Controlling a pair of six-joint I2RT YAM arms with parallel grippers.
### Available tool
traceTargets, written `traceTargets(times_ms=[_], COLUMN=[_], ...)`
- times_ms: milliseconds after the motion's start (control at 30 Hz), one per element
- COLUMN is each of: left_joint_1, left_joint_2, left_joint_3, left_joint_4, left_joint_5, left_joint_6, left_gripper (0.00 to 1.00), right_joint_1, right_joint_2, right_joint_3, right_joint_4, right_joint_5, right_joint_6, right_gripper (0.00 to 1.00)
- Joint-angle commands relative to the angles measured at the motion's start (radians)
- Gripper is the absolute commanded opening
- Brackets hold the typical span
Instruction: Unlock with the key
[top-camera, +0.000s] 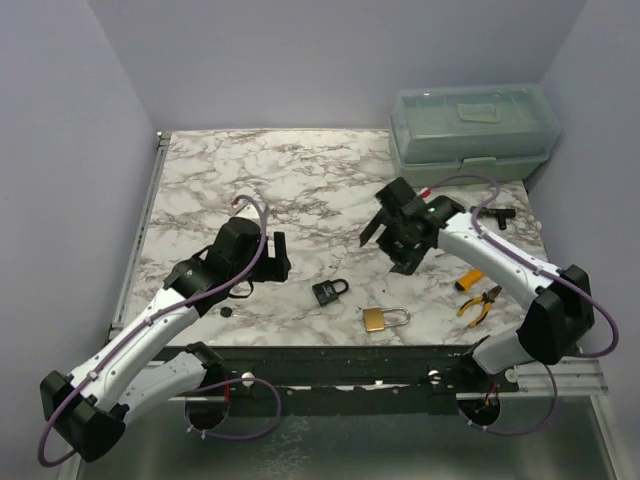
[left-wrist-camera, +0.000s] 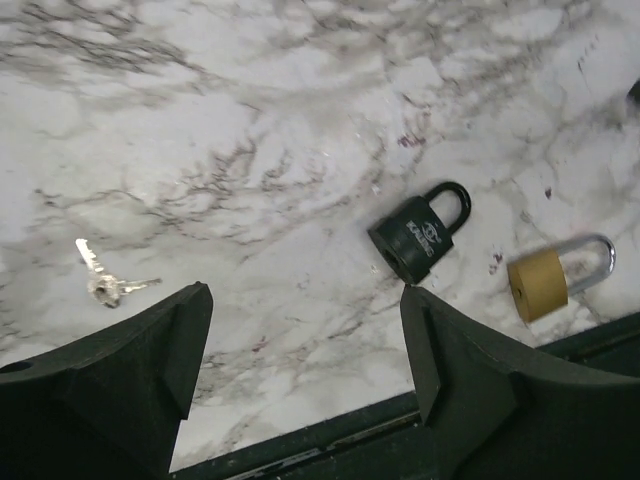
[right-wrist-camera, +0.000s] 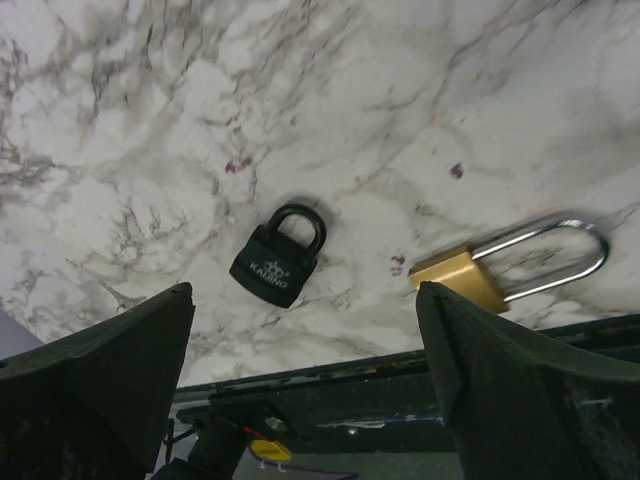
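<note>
1. Two padlocks lie flat on the marble table, near its front edge and between the two arms.
2. The black padlock is the one nearer the left arm. In the right wrist view its shackle looks closed.
3. The brass padlock lies just beside the black one, closer to the front edge and not touching it. It has a long silver shackle, and both legs reach the body.
4. The keys, a small silver bunch, lie on the marble. In the left wrist view they are off to the left, well apart from both padlocks and outside the span of the fingers. They cannot be made out in the top view.
5. The left gripper hangs above the table with its jaws spread. Only bare marble lies between them and nothing is grasped. The black padlock sits just beyond the right-hand finger in its wrist view.
6. The right gripper is raised above the padlocks with its jaws fully released, holding nothing. Its wrist view frames only the black padlock between the fingers.
7. A translucent green toolbox stands at the far right corner of the table.
8. Orange-handled pliers lie near the right arm, at the right front of the table.
</note>
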Motion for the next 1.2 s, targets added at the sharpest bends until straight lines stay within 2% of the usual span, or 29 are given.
traceTargets(times_ms=[0,100,333,633,967,1167], left_joint_1=[0.003,0.006,0.006,0.006,0.006,0.006], left_joint_2=[-0.130,-0.196,-0.247,-0.239,-0.241,-0.244], left_joint_3=[0.033,0.022,0.015,0.013,0.014,0.014], left_joint_4=[-0.067,-0.068,-0.075,-0.077,-0.078,-0.079], left_joint_5=[-0.276,-0.313,-0.363,-0.364,-0.365,-0.368], left_joint_6=[-0.057,-0.072,-0.097,-0.099,-0.098,-0.099], left_gripper=[0.83,0.84,0.85,0.85,0.85,0.85], right_joint_1=[0.205,0.276,0.356,0.366,0.371,0.376], right_joint_2=[0.108,0.214,0.399,0.498,0.532,0.578], right_joint_3=[0.081,0.110,0.173,0.189,0.226,0.265], right_joint_4=[-0.109,-0.106,-0.074,-0.041,-0.038,-0.055], right_joint_5=[0.124,0.086,0.045,0.042,0.067,0.056], right_joint_6=[0.290,0.381,0.446,0.457,0.474,0.470], right_gripper=[1.00,1.00,1.00,1.00,1.00,0.96])
